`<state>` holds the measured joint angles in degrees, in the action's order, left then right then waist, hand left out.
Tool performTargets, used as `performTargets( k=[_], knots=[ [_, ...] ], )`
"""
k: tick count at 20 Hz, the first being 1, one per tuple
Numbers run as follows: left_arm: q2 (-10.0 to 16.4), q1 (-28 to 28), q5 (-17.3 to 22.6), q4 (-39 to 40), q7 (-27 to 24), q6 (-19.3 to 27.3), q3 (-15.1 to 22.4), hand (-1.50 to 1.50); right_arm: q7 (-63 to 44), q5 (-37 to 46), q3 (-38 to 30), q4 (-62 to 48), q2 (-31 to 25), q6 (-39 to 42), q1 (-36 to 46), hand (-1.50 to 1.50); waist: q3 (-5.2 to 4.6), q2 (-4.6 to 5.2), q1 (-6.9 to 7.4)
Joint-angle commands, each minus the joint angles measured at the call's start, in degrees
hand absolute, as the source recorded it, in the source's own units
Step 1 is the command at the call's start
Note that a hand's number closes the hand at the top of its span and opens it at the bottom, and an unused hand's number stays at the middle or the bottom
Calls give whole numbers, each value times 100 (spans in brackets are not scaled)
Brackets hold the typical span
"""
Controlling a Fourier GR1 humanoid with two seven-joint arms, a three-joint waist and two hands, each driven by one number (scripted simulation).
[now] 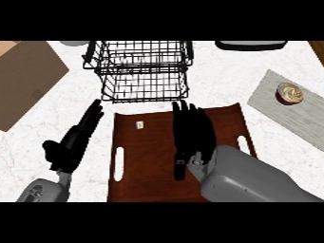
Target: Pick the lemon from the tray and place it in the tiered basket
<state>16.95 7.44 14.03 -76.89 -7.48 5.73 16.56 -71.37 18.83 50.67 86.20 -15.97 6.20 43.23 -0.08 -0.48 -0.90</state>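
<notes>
Head view: one tray (149,163), one basket (145,71)

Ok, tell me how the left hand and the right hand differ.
The left hand hangs over the counter beside the tray; the right hand is over the tray. The left hand slants toward the tiered basket; the right hand points almost straight at it. Both are black and held open.

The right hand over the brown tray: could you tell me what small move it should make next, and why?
Probably lower the right hand slightly and curl its fingers: it hangs straight-fingered over the brown wooden tray, and no lemon shows anywhere, so it likely lies hidden beneath.
</notes>
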Motion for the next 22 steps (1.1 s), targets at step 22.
performTargets(
  k=[22],
  knots=[
    [-19,95,-129,-156,285,-450,-295,0,-442,1431,-629,-167,528,295,-1534,-150,7,36,87]
  ],
)
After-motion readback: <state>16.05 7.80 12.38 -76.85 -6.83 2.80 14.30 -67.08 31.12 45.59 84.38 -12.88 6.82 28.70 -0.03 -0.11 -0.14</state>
